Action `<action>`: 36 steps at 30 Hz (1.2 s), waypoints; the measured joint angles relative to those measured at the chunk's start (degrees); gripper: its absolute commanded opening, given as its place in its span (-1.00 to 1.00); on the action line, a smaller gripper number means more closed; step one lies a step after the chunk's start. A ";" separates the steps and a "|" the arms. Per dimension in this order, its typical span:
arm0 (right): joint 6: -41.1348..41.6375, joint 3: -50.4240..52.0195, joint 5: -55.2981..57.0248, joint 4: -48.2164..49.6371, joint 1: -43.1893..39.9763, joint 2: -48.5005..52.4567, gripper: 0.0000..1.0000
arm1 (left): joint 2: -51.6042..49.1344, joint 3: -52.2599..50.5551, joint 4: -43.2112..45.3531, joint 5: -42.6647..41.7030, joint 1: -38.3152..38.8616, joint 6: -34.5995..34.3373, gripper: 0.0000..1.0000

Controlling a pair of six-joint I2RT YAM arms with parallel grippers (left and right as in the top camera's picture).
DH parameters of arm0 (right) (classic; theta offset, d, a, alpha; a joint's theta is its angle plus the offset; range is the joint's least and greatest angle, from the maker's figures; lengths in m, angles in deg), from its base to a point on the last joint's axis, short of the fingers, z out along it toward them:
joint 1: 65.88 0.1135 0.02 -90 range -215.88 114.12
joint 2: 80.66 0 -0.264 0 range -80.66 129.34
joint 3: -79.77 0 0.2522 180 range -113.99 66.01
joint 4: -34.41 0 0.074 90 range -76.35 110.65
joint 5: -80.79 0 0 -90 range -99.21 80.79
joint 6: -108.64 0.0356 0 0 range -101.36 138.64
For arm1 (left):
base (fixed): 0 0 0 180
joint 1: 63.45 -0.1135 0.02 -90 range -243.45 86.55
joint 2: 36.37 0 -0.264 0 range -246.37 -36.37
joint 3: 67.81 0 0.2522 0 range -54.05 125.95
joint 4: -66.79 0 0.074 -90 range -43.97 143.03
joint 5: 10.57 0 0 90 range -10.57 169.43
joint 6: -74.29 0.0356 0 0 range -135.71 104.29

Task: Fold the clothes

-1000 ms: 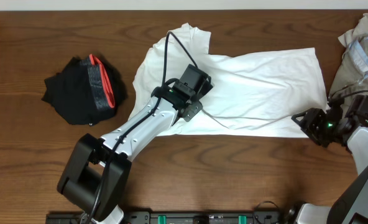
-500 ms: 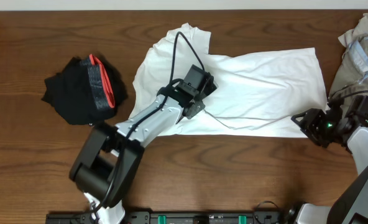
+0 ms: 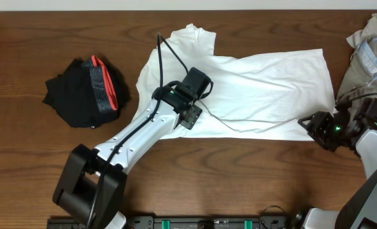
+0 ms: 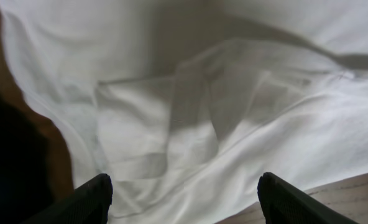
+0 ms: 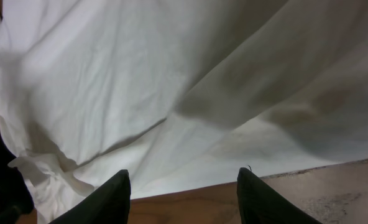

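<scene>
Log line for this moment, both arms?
left jaws: open over white T-shirt | right jaws: open at its lower-right corner | black piece: bunched, left | beige piece: right edge

T-shirt [image 3: 265, 86]: plain white | black piece [image 3: 80, 92]: red-grey band | khaki-beige garment [image 3: 367, 54]

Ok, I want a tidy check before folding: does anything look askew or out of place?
The large white T-shirt lies rumpled, a flap doubled over beneath the open left claw. The black garment with red-grey band sits crumpled off to the left.
</scene>
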 measured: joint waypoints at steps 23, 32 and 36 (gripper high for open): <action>0.00 0.00 0.00 -0.22 -0.02 0.00 0.07 | -7.74 -3.85 6.10 -1.03 -3.02 4.26 -0.71; 0.00 0.00 0.02 -0.22 -0.02 0.00 0.08 | -7.76 0.61 8.09 4.31 -3.02 12.04 -0.76; 0.00 0.00 0.04 -0.11 0.00 0.00 0.08 | -7.76 1.29 11.67 5.99 -3.02 16.04 -0.73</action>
